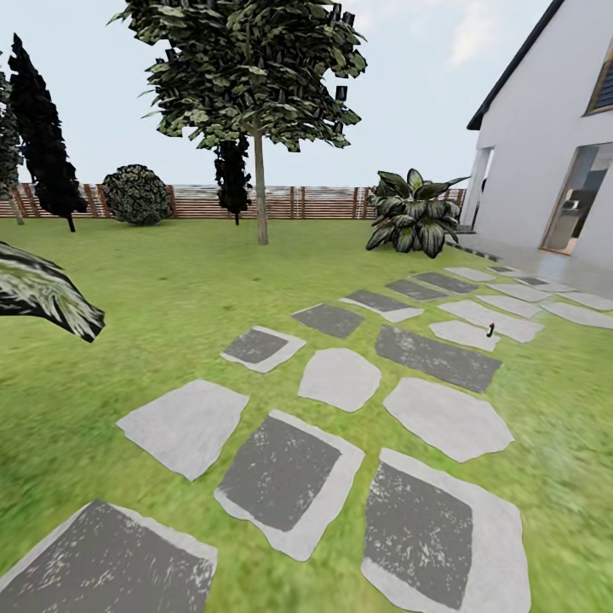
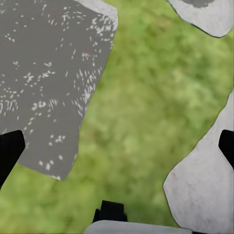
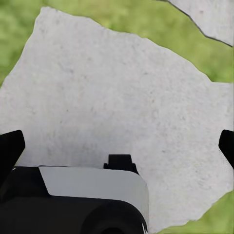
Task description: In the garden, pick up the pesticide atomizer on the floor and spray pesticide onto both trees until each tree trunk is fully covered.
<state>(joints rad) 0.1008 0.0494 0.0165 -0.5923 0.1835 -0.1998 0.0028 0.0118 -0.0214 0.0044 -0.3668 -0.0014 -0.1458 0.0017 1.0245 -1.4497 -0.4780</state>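
- No brand, label or readable writing is seen on anything in view.
- The tiny black pesticide atomizer with a pale head [image 1: 490, 329] is seen standing upright on a pale grey stepping stone [image 1: 494, 320], far along the path towards the white house [image 1: 545, 145]; its details are too small to be made out.
- A tree with a straight bare grey-brown trunk [image 1: 260, 191] and a bushy canopy of green leaves is seen on the green lawn [image 1: 170, 289], before the brown slatted wooden fence [image 1: 298, 203].
- The left gripper [image 2: 117, 146] is held wide, its dark fingertips [image 2: 9, 148] at the frame edges, with nothing between them, over grass and stones.
- The right gripper [image 3: 117, 146] is likewise spread wide and empty, above a pale stone [image 3: 122, 107].
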